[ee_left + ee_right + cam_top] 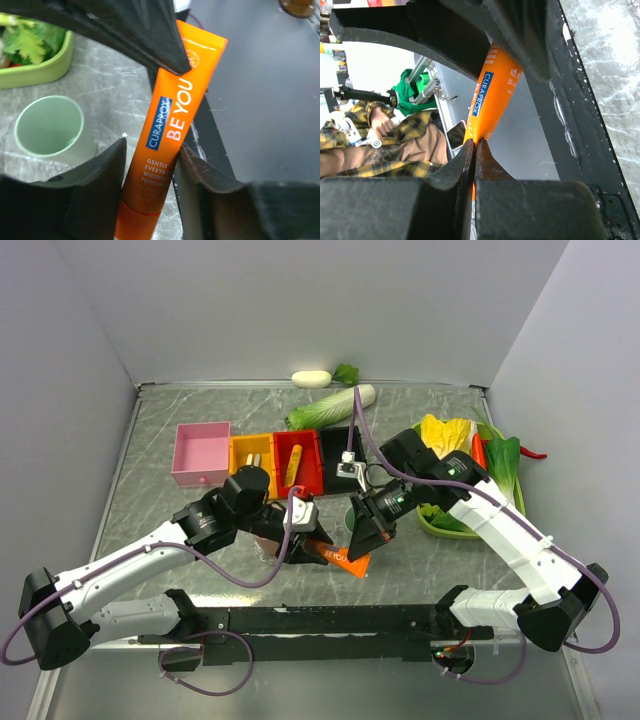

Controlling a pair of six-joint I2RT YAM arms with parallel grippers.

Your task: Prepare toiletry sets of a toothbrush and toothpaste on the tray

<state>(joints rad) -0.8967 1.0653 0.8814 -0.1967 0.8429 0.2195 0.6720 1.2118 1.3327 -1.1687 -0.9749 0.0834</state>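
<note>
An orange toothpaste (345,561) tube hangs in the air between my two grippers, near the table's front middle. My left gripper (300,544) is closing on its body near the cap, which shows in the left wrist view (170,115) between the fingers (107,170). My right gripper (363,539) is shut on the tube's flat crimped end (492,90). A second yellow-orange tube (293,462) lies in the red bin (310,472). Pale sticks, perhaps the toothbrushes (255,459), lie in the yellow bin. The clear tray is not visible.
A pink bin (200,452), the yellow bin (240,446) and a black bin (345,440) stand in a row behind the grippers. A green cup (47,131) stands on the table below them. A green vegetable tray (446,524) is at the right; a cabbage (330,410) at the back.
</note>
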